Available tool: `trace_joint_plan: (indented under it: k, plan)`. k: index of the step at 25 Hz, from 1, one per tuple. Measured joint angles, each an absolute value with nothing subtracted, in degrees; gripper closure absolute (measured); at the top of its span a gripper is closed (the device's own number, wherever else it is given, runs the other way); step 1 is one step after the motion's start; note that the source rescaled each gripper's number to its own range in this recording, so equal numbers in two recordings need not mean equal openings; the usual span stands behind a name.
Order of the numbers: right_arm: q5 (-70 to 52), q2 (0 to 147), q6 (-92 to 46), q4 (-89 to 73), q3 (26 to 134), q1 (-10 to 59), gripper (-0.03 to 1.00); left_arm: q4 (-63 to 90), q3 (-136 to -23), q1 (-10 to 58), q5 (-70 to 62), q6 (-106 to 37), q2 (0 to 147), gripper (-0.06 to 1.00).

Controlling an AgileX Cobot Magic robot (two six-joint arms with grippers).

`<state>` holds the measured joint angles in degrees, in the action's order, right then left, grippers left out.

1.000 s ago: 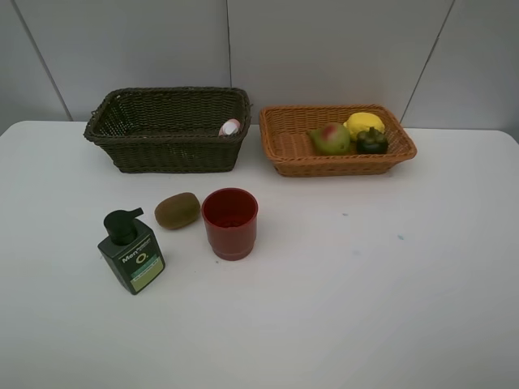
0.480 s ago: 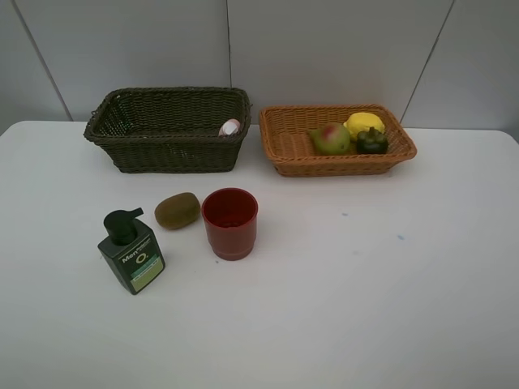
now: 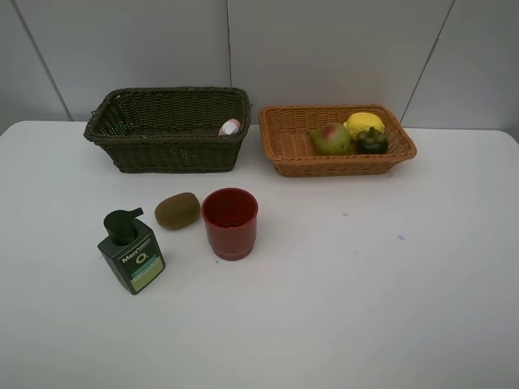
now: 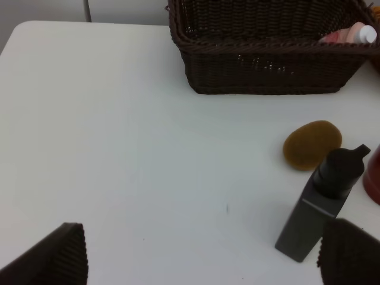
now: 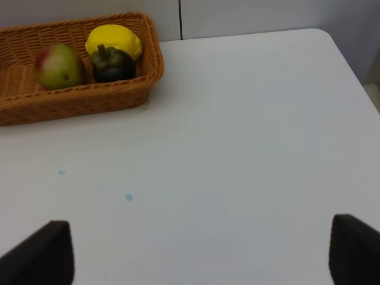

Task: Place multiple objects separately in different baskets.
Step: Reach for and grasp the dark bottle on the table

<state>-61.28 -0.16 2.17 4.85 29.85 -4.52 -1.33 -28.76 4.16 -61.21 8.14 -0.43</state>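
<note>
Sorting is part done. The orange basket [image 3: 340, 164], upper right of the overhead frame, holds the lemon [image 3: 364, 123], pear [image 3: 331, 138] and mangosteen [image 3: 372, 142]. The dark basket [image 3: 174, 154], upper left, holds a pink bottle [image 3: 230, 127] at its right end.

Three items lie unsorted on the worktop [image 3: 365, 292], centre left: the kiwi [image 3: 177, 210], the red cup [image 3: 230, 223] just beside it, and the pump bottle [image 3: 131, 251] lower left of both.

The left pincer [image 4: 208, 255] stands wide open and holds nothing; the pump bottle and kiwi lie close before it. The right pincer [image 5: 199, 252] is likewise wide open and empty.

Judgement: a fresh pick is due. The left pincer should descend on a nearby item; the kiwi appears bound for the fruit basket.
</note>
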Motion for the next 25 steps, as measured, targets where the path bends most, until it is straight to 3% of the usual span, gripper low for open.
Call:
trace_joint_plan:
  k: [16,25]
  plan:
    - [-61.28,-0.16,2.17,4.85,29.85,-4.52,0.04,-1.33,-29.68,4.16,-61.21,8.14,0.64,-0.06]
    - [-61.28,-0.16,2.17,4.85,29.85,-4.52,0.04,-1.33,-39.82,4.16,-60.40,5.22,19.31,-0.06]
